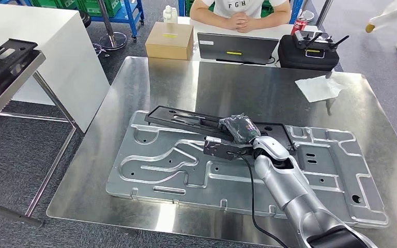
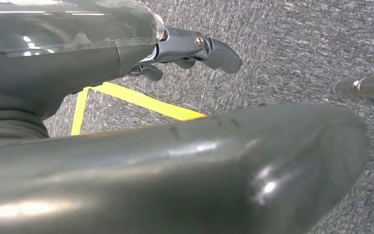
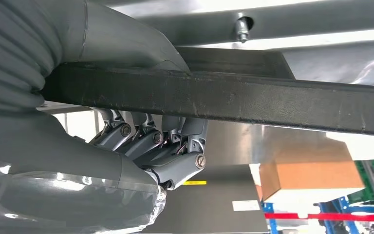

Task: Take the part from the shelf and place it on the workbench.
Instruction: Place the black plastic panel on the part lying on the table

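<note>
The right hand [image 1: 239,129] covers the middle of the black part [image 1: 183,118], so the head view hides how the fingers meet it. The right wrist view settles that: the dark fingers [image 3: 175,146] curl under the part's [image 3: 253,100] long edge and the thumb lies over it, a firm grip. The part lies long and flat across the grey plate [image 1: 155,165], running from about 10 o'clock to 3 o'clock of the hand. Whether it touches the plate or is lifted a little cannot be told. The plate rests on the steel bench [image 1: 134,82].

The left hand [image 2: 185,51] appears from its wrist camera, over grey carpet [image 2: 297,44] with a yellow line [image 2: 141,100]; its fingers are bent inward with nothing in them, and the thumb blocks much of the frame.

At 9 o'clock of the bench, the shelf [image 1: 5,67] is cut off by the picture's edge. At 12 o'clock a person [image 1: 240,13] sits with hands clasped, cropped at the top. A white cloth [image 1: 318,88] lies at the bench's 2 o'clock corner. Past the far edge stands a box [image 1: 169,40].
</note>
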`<state>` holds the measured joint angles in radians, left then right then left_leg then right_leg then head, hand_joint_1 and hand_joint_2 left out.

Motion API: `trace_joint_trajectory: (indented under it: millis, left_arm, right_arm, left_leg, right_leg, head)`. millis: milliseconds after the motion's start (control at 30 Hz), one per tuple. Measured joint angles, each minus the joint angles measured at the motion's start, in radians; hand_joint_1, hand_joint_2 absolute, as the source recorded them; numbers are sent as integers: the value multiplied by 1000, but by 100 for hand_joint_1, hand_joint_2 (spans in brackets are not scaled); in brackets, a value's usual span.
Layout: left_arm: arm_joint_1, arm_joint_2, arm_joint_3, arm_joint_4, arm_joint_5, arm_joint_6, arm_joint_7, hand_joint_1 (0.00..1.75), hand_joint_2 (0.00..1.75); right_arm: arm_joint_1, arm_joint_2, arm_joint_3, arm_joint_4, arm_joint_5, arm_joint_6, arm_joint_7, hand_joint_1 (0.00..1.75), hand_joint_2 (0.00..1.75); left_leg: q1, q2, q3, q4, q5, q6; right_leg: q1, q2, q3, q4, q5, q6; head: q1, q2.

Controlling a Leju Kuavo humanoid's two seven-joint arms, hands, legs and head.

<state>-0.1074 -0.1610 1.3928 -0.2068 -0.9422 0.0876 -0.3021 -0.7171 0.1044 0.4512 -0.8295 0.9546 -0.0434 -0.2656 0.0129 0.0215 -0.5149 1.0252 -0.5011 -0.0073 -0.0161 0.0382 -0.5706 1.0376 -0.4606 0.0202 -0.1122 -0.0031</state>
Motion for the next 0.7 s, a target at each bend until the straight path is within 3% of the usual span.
trace_joint_trajectory:
  millis: [67, 133, 167, 200, 300, 700]
  left_arm:
    - [0, -1, 2, 0, 2, 2, -6, 0, 0]
    - [0, -2, 3, 0, 2, 3, -12, 0, 87]
    - [-1, -3, 3, 0, 2, 3, -14, 0, 131]
    - [-1, -4, 3, 0, 2, 2, -15, 0, 131]
    - [-1, -6, 4, 0, 5, -10, -25, 0, 0]
    - [2, -14, 11, 0, 19, -16, -39, 0, 0]
  right_arm:
    - [-12, 7, 8, 21, -4, -1, -3, 87, 175]
    - [-17, 12, 15, 39, -9, -1, -8, 0, 175]
    - [-18, 16, 16, 48, -15, -1, -11, 0, 175]
    - [-17, 20, 17, 57, -22, -1, -14, 0, 175]
    - [-12, 32, 18, 81, -44, -1, -21, 0, 175]
    - [-22, 47, 18, 137, -77, -14, -26, 0, 175]
  left_leg:
    - [0, 0, 2, 0, -1, -1]
    - [0, 0, 3, 0, -1, -1]
    - [0, 0, 3, 0, -1, -1]
    - [0, -1, 3, 0, -1, -1]
    - [0, -7, 0, 0, 1, -2]
    - [0, -19, -7, 0, 4, -4]
  right_leg:
    - [0, 0, 2, 0, -1, -1]
    - [0, 0, 3, 0, -1, -2]
    - [0, 0, 3, 0, -1, -2]
    - [0, -1, 3, 0, -1, -2]
    - [0, -6, 1, 0, -1, -2]
    - [0, -17, -6, 0, -4, -3]
  head:
    - [0, 0]
    - [0, 0]
    - [0, 0]
    - [0, 0]
    - [0, 0]
    - [0, 0]
